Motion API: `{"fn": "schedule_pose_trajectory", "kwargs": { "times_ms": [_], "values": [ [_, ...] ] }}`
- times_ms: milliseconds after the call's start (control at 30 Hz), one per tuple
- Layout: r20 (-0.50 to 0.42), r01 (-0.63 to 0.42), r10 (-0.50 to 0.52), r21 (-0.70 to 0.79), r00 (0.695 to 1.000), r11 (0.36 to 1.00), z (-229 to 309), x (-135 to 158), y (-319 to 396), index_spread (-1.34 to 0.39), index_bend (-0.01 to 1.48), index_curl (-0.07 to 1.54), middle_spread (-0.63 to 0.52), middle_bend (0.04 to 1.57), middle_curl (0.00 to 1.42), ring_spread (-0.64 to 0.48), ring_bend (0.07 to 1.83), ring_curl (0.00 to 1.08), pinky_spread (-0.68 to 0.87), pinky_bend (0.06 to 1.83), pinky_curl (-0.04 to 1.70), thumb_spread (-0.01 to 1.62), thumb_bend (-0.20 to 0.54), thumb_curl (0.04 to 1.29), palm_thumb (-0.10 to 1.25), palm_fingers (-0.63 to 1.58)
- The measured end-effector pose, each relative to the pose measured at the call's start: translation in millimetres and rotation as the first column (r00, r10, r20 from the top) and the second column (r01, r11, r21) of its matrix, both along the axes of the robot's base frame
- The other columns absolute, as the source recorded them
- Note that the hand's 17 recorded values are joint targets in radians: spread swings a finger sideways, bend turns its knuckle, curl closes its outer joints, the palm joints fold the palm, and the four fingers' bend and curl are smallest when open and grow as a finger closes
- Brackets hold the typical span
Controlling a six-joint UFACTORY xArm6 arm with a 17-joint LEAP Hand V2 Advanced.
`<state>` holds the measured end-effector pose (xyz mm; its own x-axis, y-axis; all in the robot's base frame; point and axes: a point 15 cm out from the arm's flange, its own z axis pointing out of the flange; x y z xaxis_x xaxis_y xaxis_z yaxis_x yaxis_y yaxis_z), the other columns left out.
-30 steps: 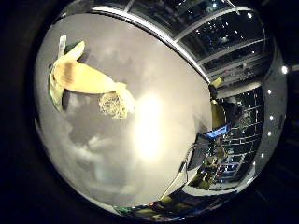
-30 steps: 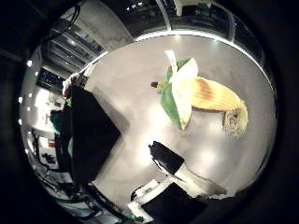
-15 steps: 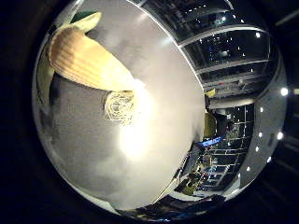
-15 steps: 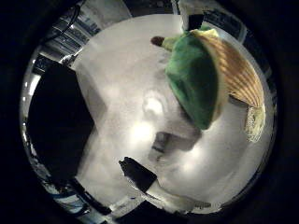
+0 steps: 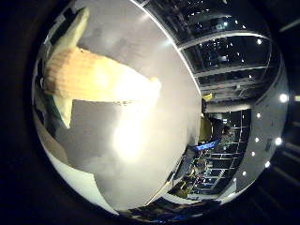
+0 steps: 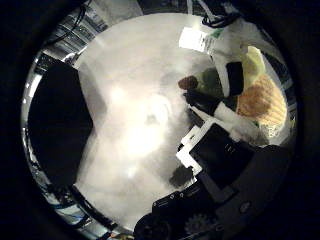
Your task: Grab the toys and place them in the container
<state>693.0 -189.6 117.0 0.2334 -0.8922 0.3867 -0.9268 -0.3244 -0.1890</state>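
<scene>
One toy only: a plush corn cob (image 5: 93, 79), yellow ribbed body with pale green husk leaves, lying on the grey desk (image 5: 140, 178) and filling much of the little finger side view, so close under the palm. Long axis flat along the desk top, narrow tip toward the middle of the desk, husk end toward the desk edge. One husk leaf (image 5: 70, 33) sticking out on one side of the body, another (image 5: 63, 110) on the other side.

From the thumb side, just a part of the same cob seen, its ribbed yellow body and green husk half hidden behind the hand (image 6: 220, 150). White and black fingers (image 6: 215, 107) curled in around the husk end, touching it, with one black pad (image 6: 234, 77) pressed on the green leaf; closed on the toy rather than spread. A brown stalk stub (image 6: 188, 82) poking out just beside the fingers. A white tag (image 6: 197, 39) sticking out from the husk end.

Only in the thumb side view: the tag, the stub, and one black container (image 6: 57, 130) standing on the desk, well apart from the cob across a bare stretch of grey top. Only in the little finger side view: the cob's full length and tip, with parts of the hand at the left edge, plus a dim room with ceiling lights (image 5: 281, 98) beyond the far desk edge.
</scene>
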Motion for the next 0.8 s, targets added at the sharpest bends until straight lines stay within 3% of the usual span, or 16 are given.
{"fn": "schedule_pose_trajectory", "kwargs": {
  "times_ms": [200, 300, 467, 567, 667, 800],
  "values": [
    [-0.112, 0.054, -0.061, -0.062, 0.992, 0.997, 16.8, -37.0, -42.6, -0.38, 1.34, 0.60, -0.28, 0.66, 0.41, -0.04, 0.17, 0.08, 0.34, 0.16, 0.08, 0.85, -0.016, 0.43, 1.04, 0.46],
    [-0.162, 0.078, -0.092, -0.091, 0.982, 0.993, 32.2, -57.0, -62.6, -0.38, 1.37, 0.59, -0.29, 0.66, 0.41, -0.03, 0.16, 0.08, 0.34, 0.16, 0.09, 0.86, -0.019, 0.44, 1.04, 0.44],
    [-0.142, 0.107, -0.122, -0.110, 0.982, 0.988, 70.7, -70.9, -94.9, -0.38, 1.37, 0.58, -0.30, 0.66, 0.42, -0.03, 0.18, 0.09, 0.33, 0.17, 0.10, 0.89, -0.023, 0.45, 1.02, 0.40],
    [-0.140, 0.125, -0.139, -0.104, 0.980, 0.987, 73.0, -76.0, -104.1, -0.41, 1.17, 0.53, -0.26, 0.63, 0.41, -0.02, 0.23, 0.12, 0.32, 0.21, 0.14, 0.93, -0.036, 0.44, 0.95, 0.31],
    [-0.145, 0.133, -0.147, -0.098, 0.978, 0.986, 66.8, -78.2, -108.1, -0.43, 0.67, 0.38, -0.16, 0.51, 0.37, 0.03, 0.35, 0.18, 0.33, 0.36, 0.21, 0.95, -0.031, 0.41, 0.89, 0.13],
    [-0.159, 0.131, -0.144, -0.089, 0.977, 0.987, 53.4, -77.5, -104.3, -0.42, 0.32, 0.28, -0.02, 0.30, 0.31, 0.11, 0.39, 0.20, 0.34, 0.48, 0.26, 0.97, -0.029, 0.40, 0.85, 0.00]
  ]
}}
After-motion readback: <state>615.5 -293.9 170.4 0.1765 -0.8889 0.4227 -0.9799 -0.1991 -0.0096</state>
